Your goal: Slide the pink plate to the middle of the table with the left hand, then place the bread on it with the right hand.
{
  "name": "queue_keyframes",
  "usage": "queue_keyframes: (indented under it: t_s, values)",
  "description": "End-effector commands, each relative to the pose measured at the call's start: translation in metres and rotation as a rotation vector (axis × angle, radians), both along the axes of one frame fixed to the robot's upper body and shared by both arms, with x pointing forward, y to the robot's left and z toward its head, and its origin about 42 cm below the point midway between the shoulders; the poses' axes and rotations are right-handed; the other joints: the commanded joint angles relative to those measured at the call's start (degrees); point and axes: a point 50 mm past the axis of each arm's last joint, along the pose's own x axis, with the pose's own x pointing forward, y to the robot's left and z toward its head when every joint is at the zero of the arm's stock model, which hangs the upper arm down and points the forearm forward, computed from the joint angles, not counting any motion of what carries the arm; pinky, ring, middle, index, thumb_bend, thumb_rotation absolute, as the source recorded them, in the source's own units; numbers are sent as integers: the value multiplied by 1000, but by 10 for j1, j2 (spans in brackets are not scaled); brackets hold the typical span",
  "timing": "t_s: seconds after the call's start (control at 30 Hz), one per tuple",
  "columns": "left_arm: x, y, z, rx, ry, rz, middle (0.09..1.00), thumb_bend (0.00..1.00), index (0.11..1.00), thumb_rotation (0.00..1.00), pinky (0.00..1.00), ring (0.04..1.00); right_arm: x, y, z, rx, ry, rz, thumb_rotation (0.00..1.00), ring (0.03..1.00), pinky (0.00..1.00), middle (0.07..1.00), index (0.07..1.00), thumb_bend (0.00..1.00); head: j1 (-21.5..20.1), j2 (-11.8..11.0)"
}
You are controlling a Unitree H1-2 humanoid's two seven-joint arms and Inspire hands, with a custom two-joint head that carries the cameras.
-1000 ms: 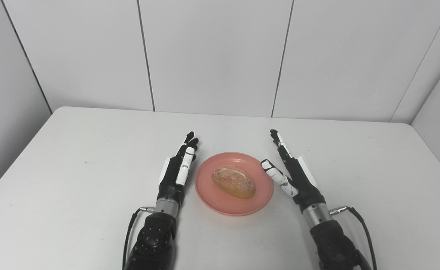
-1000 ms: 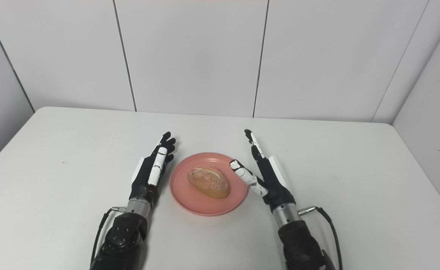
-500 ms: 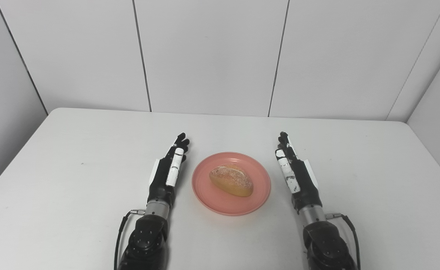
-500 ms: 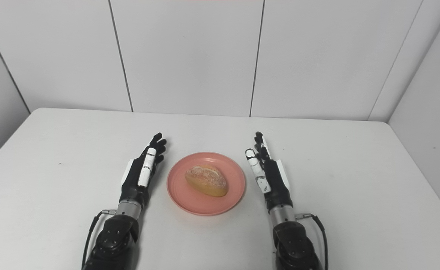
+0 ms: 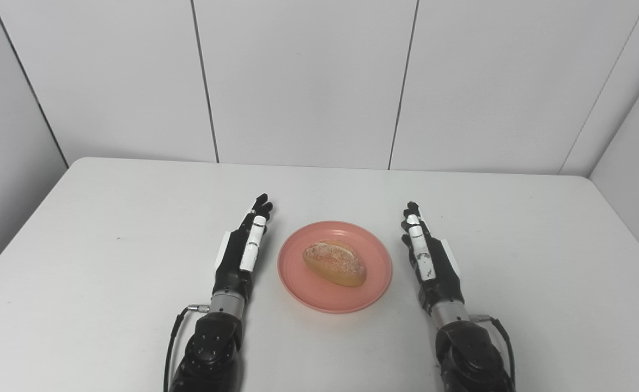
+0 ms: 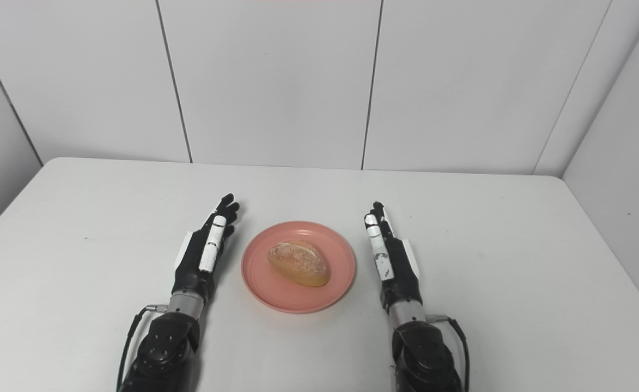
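Left eye view: the bread point(image 5: 334, 263) sits on the pink plate point(image 5: 373, 291) at mid-worktop point(image 5: 107, 272), flanked by the empty, flat-fingered left hand point(image 5: 240, 253) and right hand point(image 5: 432, 261). The job looks complete; any retreat should steer clear of the plate's rim.

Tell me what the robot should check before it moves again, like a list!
1. Bread is lying on the pink plate: ok.
2. Plate sits about mid-table, between the two hands: ok.
3. Left hand holds nothing, fingers straight, beside the plate and not touching it: ok.
4. Right hand holds nothing, fingers straight, apart from the plate: ok.
5. Bread is well inside the plate's rim, not hanging over: ok.
6. Whether the hands rest on the table or hover just above it: cannot tell.

Everything looks finished, so the next move is probably just pulling the arms back.
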Motion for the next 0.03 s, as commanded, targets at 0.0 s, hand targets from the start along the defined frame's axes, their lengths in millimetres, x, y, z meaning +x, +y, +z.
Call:
queue_keyframes:
  t_s: [0.0]
  values:
    - [7, -2, 11, 7, -60, -9, 941, 485, 918, 1000, 970, 961, 7, 6, 22, 50, -61, 12, 1000, 1000, 1000, 1000, 1000, 658, 0, -1]
